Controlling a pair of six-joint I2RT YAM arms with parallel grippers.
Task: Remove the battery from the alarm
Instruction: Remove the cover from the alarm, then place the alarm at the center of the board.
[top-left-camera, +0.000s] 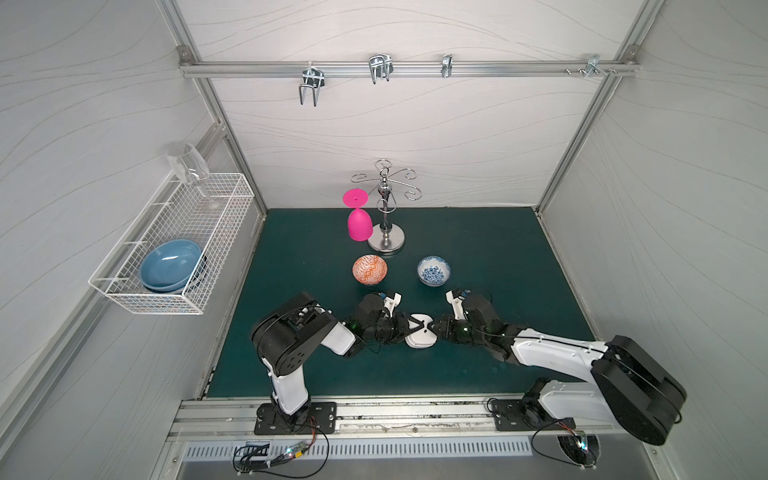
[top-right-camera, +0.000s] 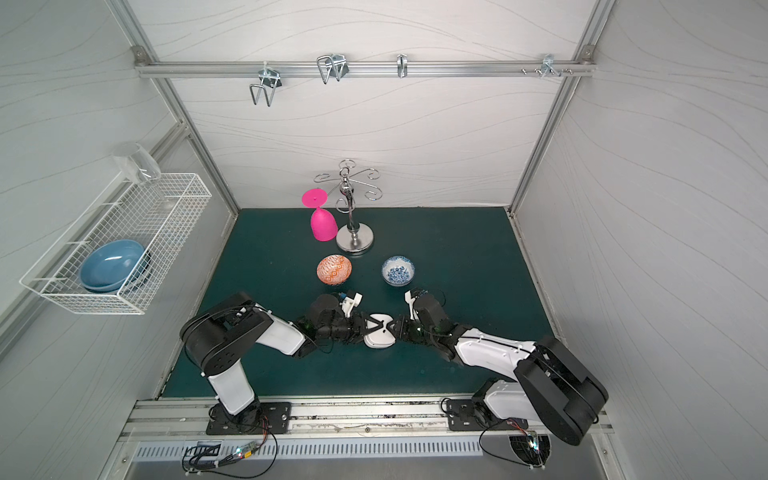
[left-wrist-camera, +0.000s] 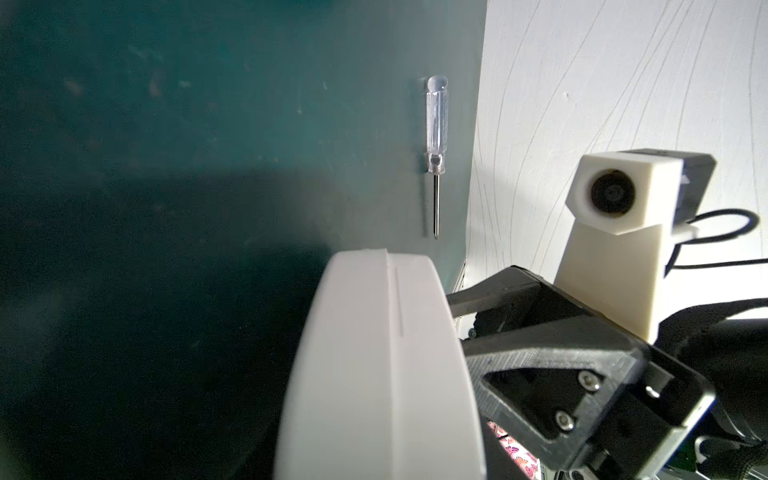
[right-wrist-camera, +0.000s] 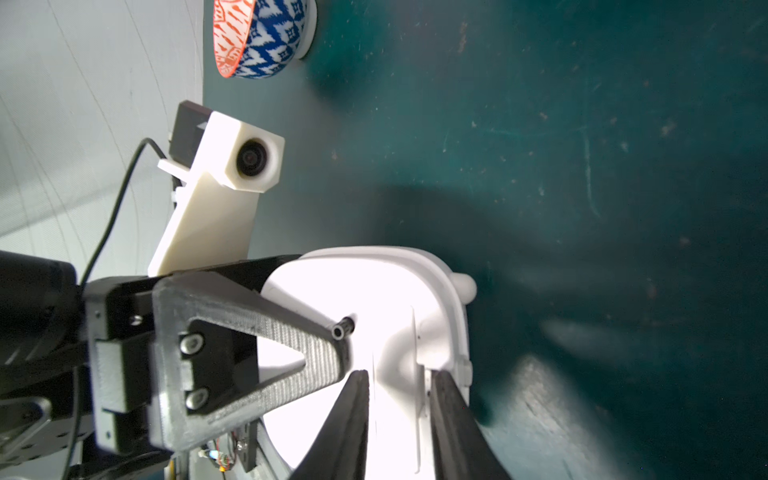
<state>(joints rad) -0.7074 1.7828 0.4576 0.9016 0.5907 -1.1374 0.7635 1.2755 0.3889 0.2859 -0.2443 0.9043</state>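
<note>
The alarm, a small white rounded-square clock, is held edge-on above the green mat, between the two arms in both top views. My left gripper is shut on its left side, and one of its grey fingers lies across the plain white back. My right gripper is at the battery cover on the alarm's back, with a small gap between its two dark fingertips. In the left wrist view the alarm's rim hides my own fingers. The battery is hidden.
A clear-handled screwdriver lies on the mat beyond the alarm. An orange patterned bowl and a blue-and-white bowl sit just behind the grippers. Farther back are a pink glass and a metal stand. A wire basket hangs on the left wall.
</note>
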